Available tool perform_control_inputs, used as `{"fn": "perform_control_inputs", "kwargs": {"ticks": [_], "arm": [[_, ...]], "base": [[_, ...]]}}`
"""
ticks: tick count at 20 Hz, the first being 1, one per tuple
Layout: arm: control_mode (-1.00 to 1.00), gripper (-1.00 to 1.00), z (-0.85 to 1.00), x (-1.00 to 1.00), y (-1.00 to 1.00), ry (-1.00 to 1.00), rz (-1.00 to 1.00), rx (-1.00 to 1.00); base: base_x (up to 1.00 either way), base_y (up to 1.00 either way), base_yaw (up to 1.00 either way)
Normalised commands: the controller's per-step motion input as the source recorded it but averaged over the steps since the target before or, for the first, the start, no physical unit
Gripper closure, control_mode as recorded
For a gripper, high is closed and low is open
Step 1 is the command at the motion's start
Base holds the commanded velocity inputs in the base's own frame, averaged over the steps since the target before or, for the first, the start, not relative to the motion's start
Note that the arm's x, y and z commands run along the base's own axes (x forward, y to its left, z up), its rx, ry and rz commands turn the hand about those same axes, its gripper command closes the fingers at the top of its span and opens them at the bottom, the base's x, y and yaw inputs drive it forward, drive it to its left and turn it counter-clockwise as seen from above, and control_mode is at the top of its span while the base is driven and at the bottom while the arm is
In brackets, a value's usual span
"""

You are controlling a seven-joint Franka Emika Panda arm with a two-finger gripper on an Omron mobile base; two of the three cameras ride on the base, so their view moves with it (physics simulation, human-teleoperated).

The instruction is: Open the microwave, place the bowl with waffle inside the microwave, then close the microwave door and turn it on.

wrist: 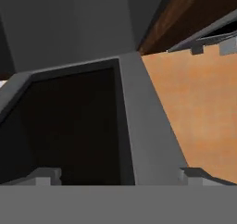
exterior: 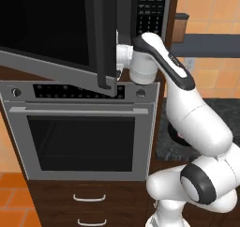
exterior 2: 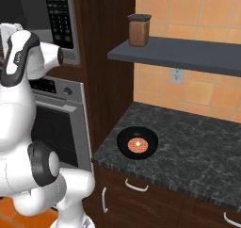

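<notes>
So the microwave door (exterior: 56,34) is only partly open, w/ the arm's wrist just behind its free edge; opening is still under way. Bowl (exterior 2: 137,143) w/ the waffle (exterior 2: 138,146) sits on the dark counter (exterior 2: 197,151), well apart from the microwave (exterior 2: 52,20), so placing, closing and turning on are left. Gripper (wrist: 120,176) has its jaws wide, holding nothing. Right base view gives bowl and keypad; hand view gives the door frame close up.

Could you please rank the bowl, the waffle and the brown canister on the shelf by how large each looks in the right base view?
1. The bowl, widest in the picture.
2. The canister; it stands farther back, so its true size against the bowl is unsure.
3. The waffle, lying inside the bowl.
</notes>
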Motion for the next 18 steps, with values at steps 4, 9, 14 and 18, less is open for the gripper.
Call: {"fn": "perform_control_inputs", "kwargs": {"ticks": [4, 9, 14, 18], "arm": [[-1.0, -1.0, 0.0, -0.89, 0.72, -0.01, 0.17, -0.07], [-1.0, -1.0, 0.0, -0.96, 0.79, -0.04, 0.1, -0.07], [-1.0, -1.0, 0.0, -0.88, 0.87, -0.06, 0.05, -0.08], [-1.0, -1.0, 0.0, -0.36, 0.97, 0.0, 0.0, -0.08]], "base": [[0.0, 0.0, 0.0], [0.0, 0.0, 0.0], [0.0, 0.0, 0.0], [0.0, 0.0, 0.0]]}}
